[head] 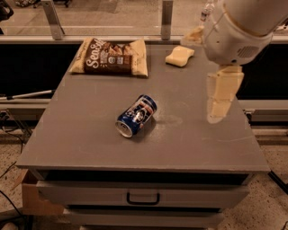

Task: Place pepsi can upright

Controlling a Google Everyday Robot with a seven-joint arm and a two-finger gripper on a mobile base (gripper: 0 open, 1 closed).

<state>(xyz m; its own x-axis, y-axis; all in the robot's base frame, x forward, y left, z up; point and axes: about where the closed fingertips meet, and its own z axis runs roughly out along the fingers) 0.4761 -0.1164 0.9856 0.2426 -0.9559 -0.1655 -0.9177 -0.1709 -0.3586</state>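
The pepsi can (pixel 136 115) lies on its side near the middle of the grey table (pixel 81 134). It is dark blue with a round logo, and its silver top points to the front left. My gripper (pixel 219 96) hangs above the right part of the table, to the right of the can and well apart from it. It is cream-coloured, points down, and holds nothing that I can see. The bulky white wrist (pixel 234 31) above it hides part of the back right corner.
A brown chip bag (pixel 110 57) lies at the back left of the table. A yellow sponge (pixel 179 56) lies at the back right. A clear water bottle (pixel 207 10) stands behind the rail. A drawer with a handle (pixel 143 197) is below the tabletop.
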